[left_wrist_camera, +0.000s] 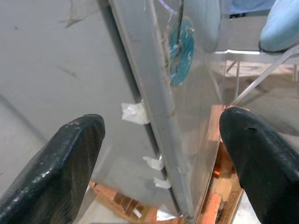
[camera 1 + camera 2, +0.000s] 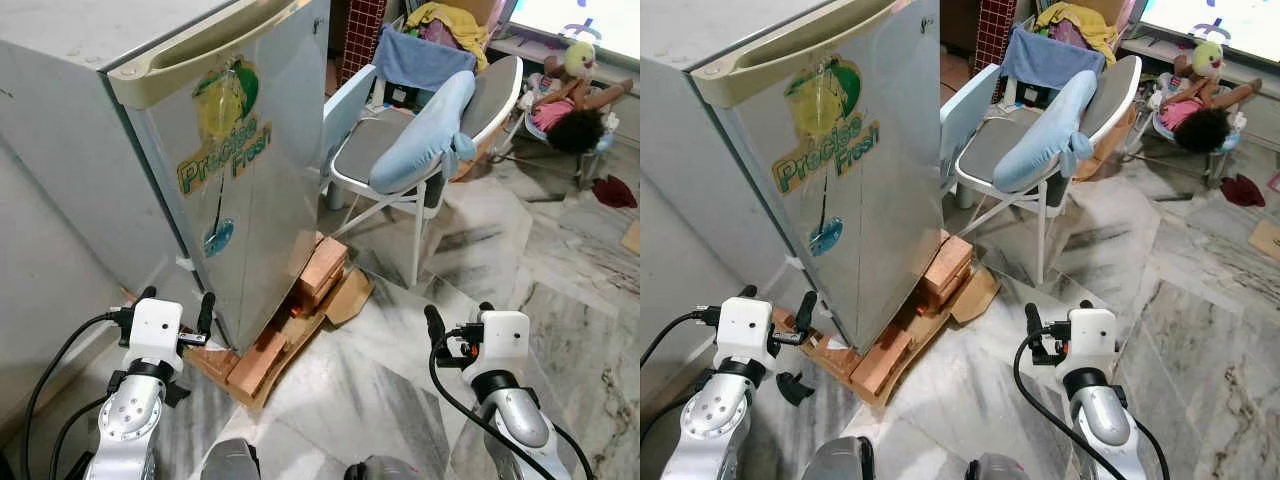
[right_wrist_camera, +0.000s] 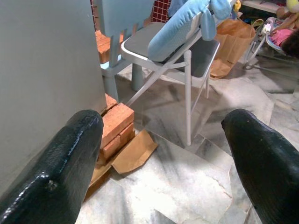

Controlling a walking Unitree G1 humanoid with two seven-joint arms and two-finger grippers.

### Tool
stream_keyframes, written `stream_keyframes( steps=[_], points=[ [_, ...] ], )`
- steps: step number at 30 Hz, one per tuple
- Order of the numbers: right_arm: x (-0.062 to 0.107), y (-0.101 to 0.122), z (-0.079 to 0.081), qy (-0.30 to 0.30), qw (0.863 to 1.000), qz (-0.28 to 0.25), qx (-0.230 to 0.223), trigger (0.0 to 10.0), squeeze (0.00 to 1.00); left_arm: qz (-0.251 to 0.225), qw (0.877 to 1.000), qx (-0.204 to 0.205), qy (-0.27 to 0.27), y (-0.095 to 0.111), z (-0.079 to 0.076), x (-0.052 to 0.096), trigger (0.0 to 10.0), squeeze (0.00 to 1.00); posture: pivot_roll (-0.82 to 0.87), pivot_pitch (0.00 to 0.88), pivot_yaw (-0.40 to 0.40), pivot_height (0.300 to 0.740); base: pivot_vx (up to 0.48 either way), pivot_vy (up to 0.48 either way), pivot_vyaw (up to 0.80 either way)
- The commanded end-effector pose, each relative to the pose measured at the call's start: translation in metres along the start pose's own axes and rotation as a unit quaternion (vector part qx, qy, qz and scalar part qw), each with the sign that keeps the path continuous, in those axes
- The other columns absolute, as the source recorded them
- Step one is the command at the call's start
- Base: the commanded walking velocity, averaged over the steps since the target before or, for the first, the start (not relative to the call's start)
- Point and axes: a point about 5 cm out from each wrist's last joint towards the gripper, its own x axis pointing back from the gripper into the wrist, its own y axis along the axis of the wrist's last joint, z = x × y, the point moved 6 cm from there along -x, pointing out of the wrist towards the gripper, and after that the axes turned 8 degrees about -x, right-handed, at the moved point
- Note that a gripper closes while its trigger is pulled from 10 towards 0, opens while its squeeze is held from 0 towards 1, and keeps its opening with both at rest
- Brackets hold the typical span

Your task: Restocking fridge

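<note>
Two tools of mine, left tool [image 2: 176, 311] and right tool [image 2: 456, 325], hang wide open before the closed silver brick-propped mini fridge [image 2: 235, 170], ready to reach its door.

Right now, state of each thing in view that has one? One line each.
fridge: door shut, raised on bricks
folding chair: unfolded, upright, blue cushion draped over it
cardboard: flat on the floor beside the bricks
left gripper: fingers open, empty, near the fridge's lower corner
right gripper: fingers open, empty, over the marble floor
</note>
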Motion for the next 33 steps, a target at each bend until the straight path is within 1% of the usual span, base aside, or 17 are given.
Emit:
stream_keyframes(
  steps=[1,14,15,16,19,20,21,22,23,24,27,28,31,33],
  points=[
    [0.000,-0.002,-0.005,-0.005,1.000,0.004,0.002,10.0,0.00,-0.003,1.000,0.001,-0.003,0.002,0.000,-0.001,10.0,0.00,0.01,0.065,-0.040,0.740,-0.334,0.266,0.00],
    [0.000,-0.005,-0.005,-0.002,1.000,0.007,0.003,10.0,0.00,-0.005,1.000,0.006,-0.015,0.003,-0.004,-0.004,10.0,0.00,0.01,0.065,-0.039,0.740,-0.333,0.337,0.00],
    [0.000,-0.005,-0.005,-0.002,1.000,0.006,0.003,10.0,0.00,-0.010,1.000,-0.006,-0.015,0.006,-0.004,-0.005,10.0,0.00,0.01,0.065,-0.039,0.740,0.000,0.000,-0.42],
    [0.000,-0.005,-0.005,-0.002,1.000,0.006,0.003,10.0,0.00,-0.010,1.000,-0.006,-0.015,0.006,-0.004,-0.005,10.0,0.00,0.01,0.065,-0.039,0.740,0.000,0.000,-0.42],
    [0.000,-0.004,-0.004,-0.001,1.000,0.005,0.003,10.0,0.00,-0.032,0.999,-0.007,-0.024,0.012,-0.005,-0.008,10.0,0.00,0.01,0.067,-0.041,0.740,0.000,0.000,-0.14],
    [0.000,-0.004,-0.004,-0.001,1.000,0.004,0.003,10.0,0.00,-0.047,0.996,0.028,-0.066,0.017,-0.013,-0.009,10.0,0.00,0.01,0.068,-0.041,0.740,0.000,0.000,0.00],
    [0.000,-0.004,-0.004,-0.001,1.000,0.004,0.003,10.0,0.00,-0.051,0.995,0.039,-0.078,0.018,-0.015,-0.009,10.0,0.00,0.01,0.068,-0.041,0.740,0.000,0.000,0.00],
    [0.000,-0.004,-0.004,-0.001,1.000,0.004,0.003,10.0,0.00,-0.051,0.995,0.039,-0.078,0.018,-0.015,-0.009,10.0,0.00,0.01,0.068,-0.041,0.740,0.000,0.000,0.00],
    [0.000,-0.003,-0.004,-0.001,1.000,0.004,0.003,10.0,0.00,-0.060,0.996,0.003,-0.069,0.022,-0.012,-0.013,10.0,0.00,0.01,0.068,-0.040,0.740,0.480,0.000,0.00],
    [0.000,-0.003,-0.004,-0.002,1.000,0.003,0.003,10.0,0.00,-0.057,0.996,-0.004,-0.067,0.021,-0.011,-0.015,10.0,0.00,0.01,0.067,-0.039,0.740,0.480,0.000,0.00],
    [0.000,-0.002,-0.003,-0.002,1.000,0.001,0.003,10.0,0.00,-0.053,0.997,-0.007,-0.062,0.021,-0.010,-0.020,10.0,0.00,0.00,0.066,-0.038,0.740,0.480,0.000,0.00],
    [0.000,-0.002,-0.003,-0.002,1.000,0.000,0.004,10.0,0.00,-0.060,0.995,0.001,-0.077,0.024,-0.015,-0.020,10.0,0.00,0.00,0.066,-0.038,0.740,0.480,0.000,0.00],
    [0.000,-0.002,-0.003,-0.003,1.000,-0.001,0.005,10.0,0.00,-0.069,0.994,0.003,-0.087,0.028,-0.021,-0.021,10.0,0.00,0.00,0.063,-0.035,0.740,0.480,0.000,0.00],
    [0.000,-0.002,-0.003,-0.003,1.000,-0.002,0.005,10.0,0.00,-0.070,0.994,0.006,-0.087,0.028,-0.023,-0.021,10.0,0.00,0.00,0.063,-0.035,0.740,0.480,0.000,0.00]
  ],
)
